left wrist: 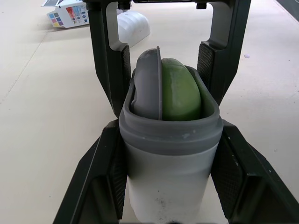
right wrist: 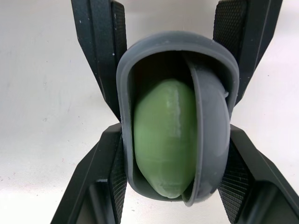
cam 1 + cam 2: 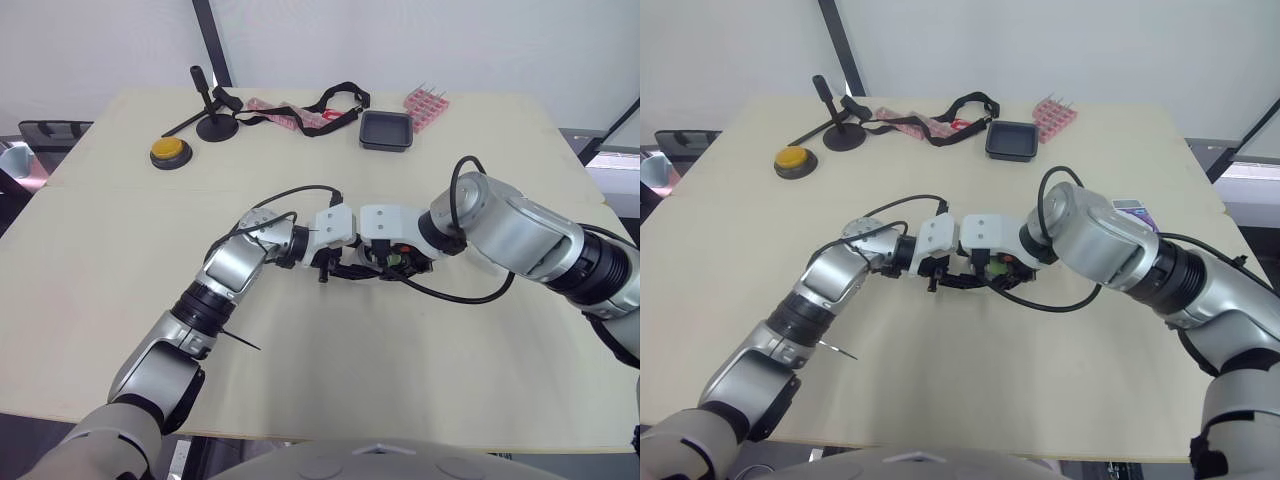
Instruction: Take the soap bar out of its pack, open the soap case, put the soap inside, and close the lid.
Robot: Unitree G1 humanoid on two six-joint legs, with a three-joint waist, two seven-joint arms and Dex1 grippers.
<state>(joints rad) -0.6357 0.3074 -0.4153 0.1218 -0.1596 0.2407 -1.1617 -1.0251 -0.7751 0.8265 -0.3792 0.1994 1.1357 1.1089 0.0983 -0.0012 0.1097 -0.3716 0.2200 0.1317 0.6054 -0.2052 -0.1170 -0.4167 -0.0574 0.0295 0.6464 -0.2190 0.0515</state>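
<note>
Nearest you, L arm comes in from the near-left, and its left gripper (image 1: pixel 169 128) has its jaws clamped on the pale body of the soap case (image 1: pixel 168 182), mid-worktop (image 3: pixel 420 390). Prob. held that way to brace the case, which is held upright w/ mouth pointing up, so the other arm can work on it. Soap (image 2: pixel 163 140), green, sits inside the case. Grey lid (image 1: pixel 147 84) isn't seated: it stands on edge in the mouth, wedged beside the soap. Right gripper (image 2: pixel 174 128) meets the case head-on, jaws narrowed onto the two sides of the rim end. I'd guess it's there to hand the case over to the left gripper and let go. Closing is what's left for you. Far right, soap pack (image 3: pixel 1132 208) lies well apart from both grippers.

Views: head cams give you both arms meeting nose to nose, wrists covering the case bar a speck of green. L wrist cam gives the case body side-on and the lid edge-on. R wrist cam looks straight down the mouth, w/ soap deep in and lid tilted across beside it, so check seating there.
</note>
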